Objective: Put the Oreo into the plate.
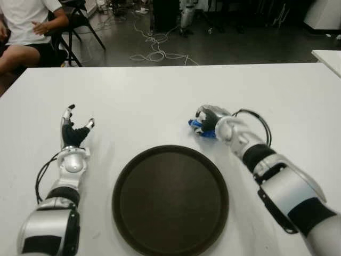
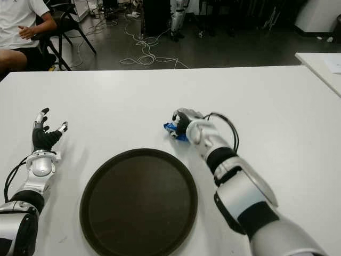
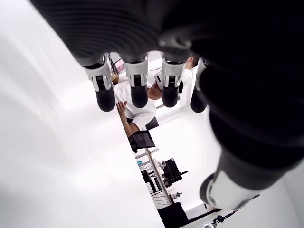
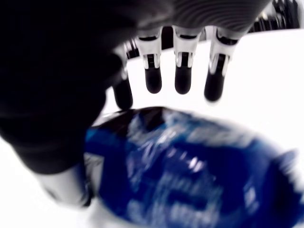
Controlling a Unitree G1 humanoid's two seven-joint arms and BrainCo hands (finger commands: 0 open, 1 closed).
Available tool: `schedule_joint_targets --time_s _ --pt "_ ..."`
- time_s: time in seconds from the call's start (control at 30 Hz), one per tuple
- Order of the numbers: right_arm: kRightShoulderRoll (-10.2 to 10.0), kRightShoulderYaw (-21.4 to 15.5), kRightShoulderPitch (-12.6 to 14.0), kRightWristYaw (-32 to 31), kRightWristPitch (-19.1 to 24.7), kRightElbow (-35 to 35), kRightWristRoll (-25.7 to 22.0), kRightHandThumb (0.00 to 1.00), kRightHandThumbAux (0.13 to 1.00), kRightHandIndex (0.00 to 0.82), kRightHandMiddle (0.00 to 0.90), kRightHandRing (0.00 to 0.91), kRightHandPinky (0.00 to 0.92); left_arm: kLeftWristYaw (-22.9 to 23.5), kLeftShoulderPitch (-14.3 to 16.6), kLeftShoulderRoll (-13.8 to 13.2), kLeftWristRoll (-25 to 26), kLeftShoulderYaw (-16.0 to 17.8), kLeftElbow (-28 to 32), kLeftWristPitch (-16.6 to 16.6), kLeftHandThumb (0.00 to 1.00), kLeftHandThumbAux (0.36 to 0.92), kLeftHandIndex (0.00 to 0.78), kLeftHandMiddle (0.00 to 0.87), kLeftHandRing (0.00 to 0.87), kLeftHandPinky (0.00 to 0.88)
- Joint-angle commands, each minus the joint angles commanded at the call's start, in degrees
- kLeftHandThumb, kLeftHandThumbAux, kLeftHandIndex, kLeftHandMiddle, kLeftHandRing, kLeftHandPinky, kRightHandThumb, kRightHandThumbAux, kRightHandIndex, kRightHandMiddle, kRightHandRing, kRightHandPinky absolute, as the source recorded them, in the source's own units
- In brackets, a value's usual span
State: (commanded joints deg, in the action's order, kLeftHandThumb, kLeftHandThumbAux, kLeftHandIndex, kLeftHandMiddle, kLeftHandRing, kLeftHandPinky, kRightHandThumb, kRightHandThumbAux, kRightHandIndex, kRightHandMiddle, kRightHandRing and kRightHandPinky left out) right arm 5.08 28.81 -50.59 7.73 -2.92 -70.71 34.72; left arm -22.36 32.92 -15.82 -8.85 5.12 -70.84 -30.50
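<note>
The Oreo (image 1: 195,127) is a small blue packet lying on the white table (image 1: 160,96), just beyond the upper right rim of the plate. My right hand (image 1: 213,120) hangs directly over it. In the right wrist view the Oreo packet (image 4: 190,171) fills the space under the palm, and the fingertips (image 4: 183,83) stay extended above it, not wrapped around it, with the thumb beside the packet. The plate (image 1: 170,202) is a round dark brown tray with nothing on it, near the table's front. My left hand (image 1: 73,130) shows left of the plate, fingers spread and holding nothing.
A seated person (image 1: 21,26) is at the far left beyond the table, next to a black chair (image 1: 80,16). Cables (image 1: 154,48) lie on the dark floor behind. The corner of another white table (image 1: 327,58) shows at the right.
</note>
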Motion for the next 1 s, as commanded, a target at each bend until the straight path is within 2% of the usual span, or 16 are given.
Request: schedule_joint_targets --time_s 0.17,0.67,0.73,1.0 --pt "-0.19 -0.42 0.13 1.52 -0.56 -0.41 0.17 0.697 0.729 0.418 0.355 0.368 0.441 -0.06 0.0 -0.02 -0.01 -0.07 -0.02 -0.02 0.0 0.746 0.046 0.059 0.041 0.024" --pt "-0.52 -0.67 0.0 1.44 -0.04 -1.06 0.18 0.699 0.728 0.419 0.372 0.386 0.456 0.13 0.03 0.08 0.51 0.35 -0.1 -0.07 0.0 0.763 0.044 0.056 0.039 0.018" --pt "-0.61 -0.81 -0.05 1.32 0.2 -1.14 0.07 0.698 0.729 0.42 0.432 0.449 0.502 0.15 0.04 0.05 0.46 0.31 -0.14 0.01 0.0 0.75 0.046 0.057 0.039 0.014" --pt "-0.74 -1.23 -0.19 0.93 0.73 -0.96 -0.2 0.692 0.733 0.421 0.532 0.546 0.569 0.1 0.04 0.01 0.37 0.25 -0.12 0.01 0.0 0.749 0.047 0.055 0.04 0.021"
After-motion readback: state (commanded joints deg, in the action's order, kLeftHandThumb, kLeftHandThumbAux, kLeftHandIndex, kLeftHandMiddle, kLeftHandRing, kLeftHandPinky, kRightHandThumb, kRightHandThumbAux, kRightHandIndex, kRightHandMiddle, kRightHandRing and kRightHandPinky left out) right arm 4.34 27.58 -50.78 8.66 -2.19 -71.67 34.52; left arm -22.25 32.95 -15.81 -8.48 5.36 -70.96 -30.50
